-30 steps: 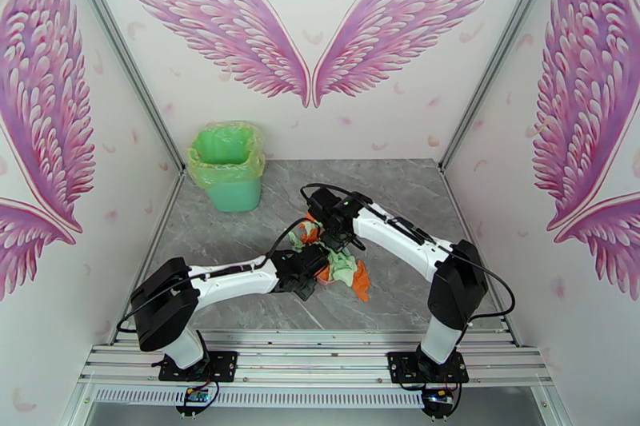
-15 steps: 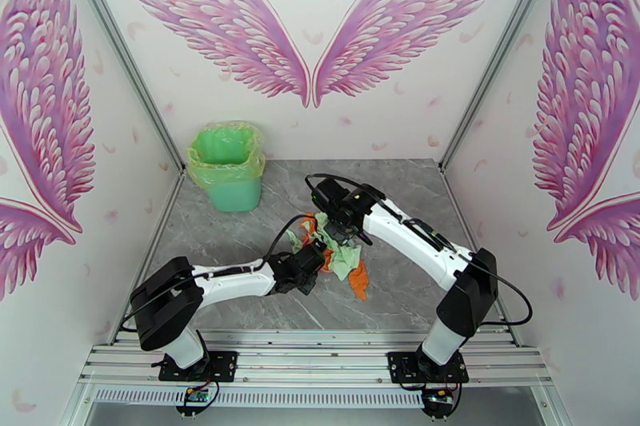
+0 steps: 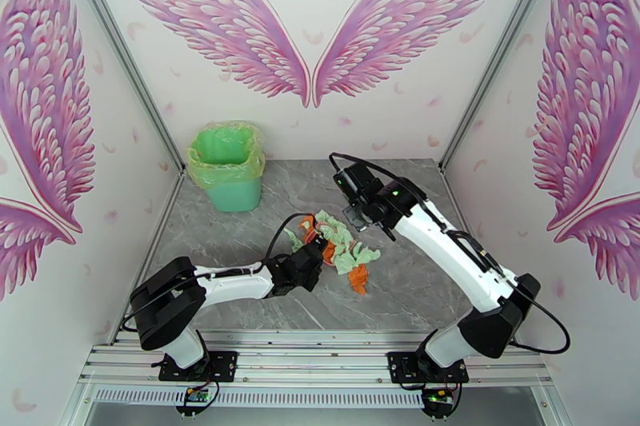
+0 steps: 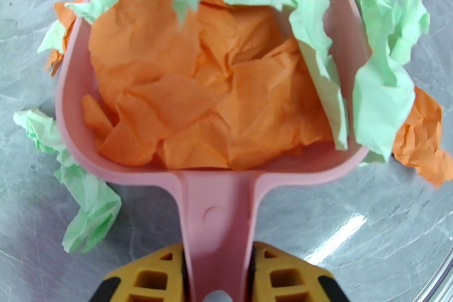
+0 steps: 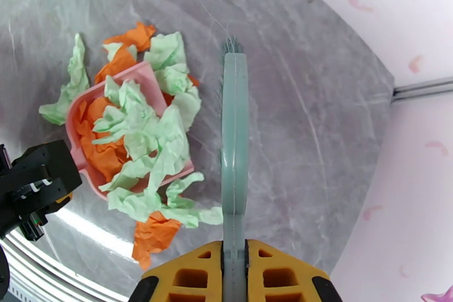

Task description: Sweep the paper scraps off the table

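The pink dustpan [image 4: 218,207] lies flat on the marble table [image 3: 232,232], my left gripper [image 4: 218,277] shut on its handle. Orange paper scraps [image 4: 209,105] fill its bowl, and mint green ones [image 4: 379,99] drape over its far and right rim. More scraps lie on the table around it: a green one [image 4: 85,201] at the left and an orange one [image 4: 422,141] at the right. My right gripper [image 5: 234,266] is shut on the teal hand brush [image 5: 234,144], which hovers just right of the dustpan [image 5: 76,127], bristles pointing toward it. An orange scrap [image 5: 153,235] lies near the pan's front corner.
A green bin [image 3: 227,164] lined with a yellowish bag stands at the table's back left corner. Aluminium rails edge the table, with walls close on both sides. Bare marble lies to the left of the pile [image 3: 340,244] and along the front edge.
My right arm has swung back and to the right, taking the brush off the pile. The scraps now lie spread over and around the dustpan. The left gripper has shifted slightly.
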You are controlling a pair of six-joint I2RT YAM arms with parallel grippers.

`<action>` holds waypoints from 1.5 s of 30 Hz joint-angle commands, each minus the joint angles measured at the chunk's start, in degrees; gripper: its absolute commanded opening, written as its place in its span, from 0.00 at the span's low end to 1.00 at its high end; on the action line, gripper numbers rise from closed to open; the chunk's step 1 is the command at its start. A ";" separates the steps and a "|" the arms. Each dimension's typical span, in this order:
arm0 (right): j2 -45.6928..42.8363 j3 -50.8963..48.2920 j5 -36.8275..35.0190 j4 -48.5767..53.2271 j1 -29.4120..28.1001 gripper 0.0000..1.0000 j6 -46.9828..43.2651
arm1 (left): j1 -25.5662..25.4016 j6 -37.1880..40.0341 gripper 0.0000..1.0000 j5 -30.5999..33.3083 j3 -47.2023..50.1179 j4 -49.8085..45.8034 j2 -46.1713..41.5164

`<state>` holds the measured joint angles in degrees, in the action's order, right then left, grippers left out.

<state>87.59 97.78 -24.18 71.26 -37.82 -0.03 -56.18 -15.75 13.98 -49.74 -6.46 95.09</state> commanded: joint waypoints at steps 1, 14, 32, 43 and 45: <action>-2.46 0.10 -2.89 -1.01 1.15 0.00 -0.33 | -0.24 1.06 0.00 -1.46 0.12 2.72 -0.14; -9.43 -14.38 -0.57 -5.61 5.73 0.00 2.11 | 1.81 3.96 0.00 -6.01 -5.78 -6.26 -4.91; -15.75 -28.55 4.47 -11.52 10.74 0.00 3.90 | 8.78 9.21 0.00 -6.68 -20.76 -29.70 -15.23; -16.47 -30.79 7.15 -14.08 11.51 0.00 3.02 | 16.27 11.24 0.00 -6.17 -32.40 -37.05 -17.81; -16.49 -31.13 7.48 -14.29 11.54 0.00 2.78 | 18.14 12.17 0.00 -5.73 -35.18 -38.52 -17.75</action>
<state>72.34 67.46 -17.72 58.81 -26.72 2.98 -39.72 -5.32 7.38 -80.79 -41.65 79.07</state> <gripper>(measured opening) 0.141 0.267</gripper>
